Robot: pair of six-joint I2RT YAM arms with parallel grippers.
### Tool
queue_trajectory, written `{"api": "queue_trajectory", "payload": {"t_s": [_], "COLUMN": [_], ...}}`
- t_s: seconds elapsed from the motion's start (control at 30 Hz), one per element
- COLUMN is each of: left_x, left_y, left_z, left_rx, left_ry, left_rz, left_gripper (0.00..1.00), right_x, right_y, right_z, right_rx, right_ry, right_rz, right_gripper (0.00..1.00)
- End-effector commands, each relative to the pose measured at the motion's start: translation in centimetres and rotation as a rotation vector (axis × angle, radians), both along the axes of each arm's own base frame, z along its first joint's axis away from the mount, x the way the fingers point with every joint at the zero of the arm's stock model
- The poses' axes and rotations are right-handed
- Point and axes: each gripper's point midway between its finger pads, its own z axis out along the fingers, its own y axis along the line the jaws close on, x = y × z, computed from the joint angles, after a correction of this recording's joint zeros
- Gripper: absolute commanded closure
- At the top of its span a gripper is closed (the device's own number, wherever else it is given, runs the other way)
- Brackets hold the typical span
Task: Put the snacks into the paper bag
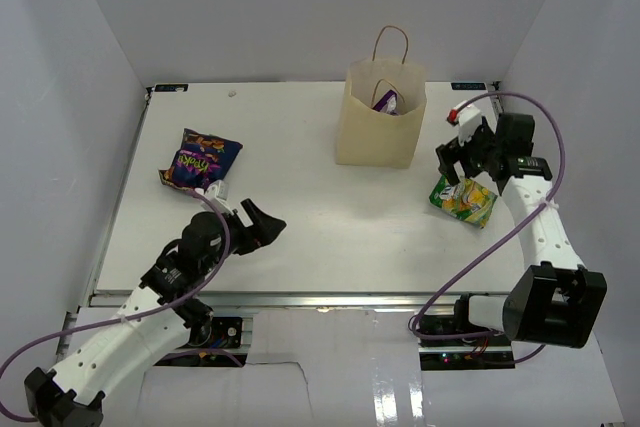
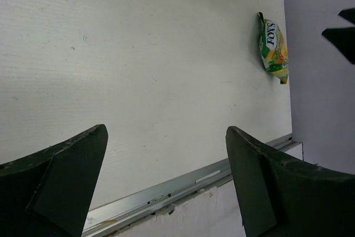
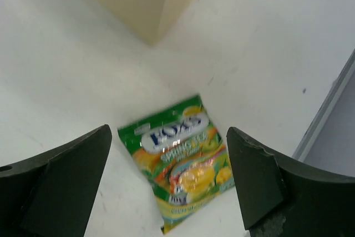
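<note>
Two grippers show wide, empty fingers: the right gripper [image 3: 167,137] hovers over the green-yellow Fox's packet [image 3: 180,165] right of the paper bag [image 1: 380,132], and the left gripper [image 2: 166,137] sits well left of it, near the purple packet [image 1: 203,159].

One paper bag [image 1: 375,137], one green-yellow packet [image 1: 465,200], two dark blue-purple packets [image 1: 205,159] [image 1: 385,100].
</note>
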Motion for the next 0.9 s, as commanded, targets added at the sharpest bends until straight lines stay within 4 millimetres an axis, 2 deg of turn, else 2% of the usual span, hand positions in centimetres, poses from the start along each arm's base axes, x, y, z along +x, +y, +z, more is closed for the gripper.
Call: {"api": "queue_trajectory", "payload": {"t_s": [0.0, 0.07, 0.17, 0.37, 0.5, 0.87], "left_x": [0.5, 0.6, 0.7, 0.6, 0.5, 0.2], "left_y": [-0.2, -0.6, -1.0, -1.6, -1.9, -3.1], "left_z": [-0.7, -0.7, -1.2, -1.7, -2.0, -2.3], "left_rx": [0.001, -0.004, -0.002, -0.017, -0.039, -0.066], "left_ry": [0.028, 0.034, 0.055, 0.091, 0.101, 0.139], "left_rz": [0.023, 0.011, -0.002, -0.015, -0.021, -0.066], "left_gripper": [0.02, 0.02, 0.02, 0.02, 0.02, 0.02], "right_x": [-2.9, -4.3, -5.2, -5.4, -5.8, -4.5], "right_y": [-3.8, -5.0, -5.8, -5.9, -6.5, -6.4], "right_z": [-4.1, -6.7, -8.4, -10.8, -13.2, -15.6], "right_rx": [-0.258, -0.306, -0.334, -0.318, -0.324, -0.365], "right_ry": [0.049, 0.112, 0.157, 0.220, 0.291, 0.258], "right_rz": [-0.005, -0.034, -0.066, -0.088, -0.146, -0.134], "right_gripper": [0.10, 0.10, 0.10, 0.08, 0.06, 0.02]}}
